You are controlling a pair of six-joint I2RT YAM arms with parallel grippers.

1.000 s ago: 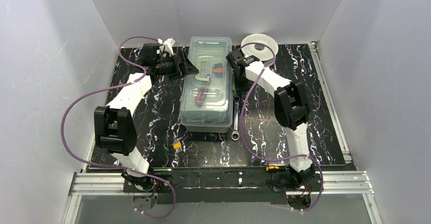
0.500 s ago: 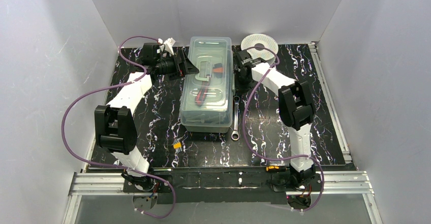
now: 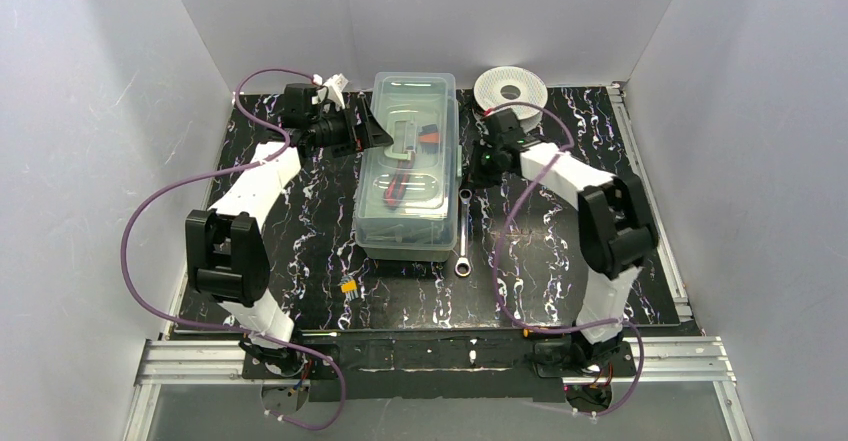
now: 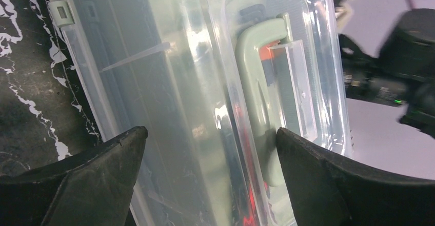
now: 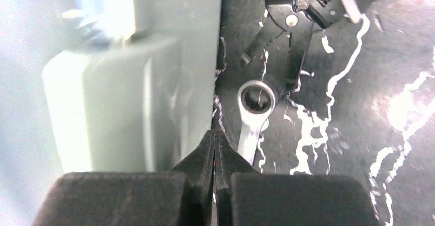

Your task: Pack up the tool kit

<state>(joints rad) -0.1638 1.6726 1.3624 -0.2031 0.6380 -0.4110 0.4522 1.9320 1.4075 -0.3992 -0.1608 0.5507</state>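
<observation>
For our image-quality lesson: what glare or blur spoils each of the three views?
Top view: sharp, with a streak of glare on the toolbox lid. Left wrist view: bright reflections across that clear lid. Right wrist view: toolbox wall washed out and blurred, wrench sharper.

This is a robotics lab test cell — plain white panel walls (image 3: 90, 111) box in a black, white-veined counter (image 3: 320, 241) on three sides. Bare aluminium framing rails (image 3: 190, 359) run along its near edge. There the left arm (image 3: 255, 181) and the right arm (image 3: 610, 226) are bolted side by side — white-and-black machines trailing loose purple cable (image 3: 124, 246).
</observation>
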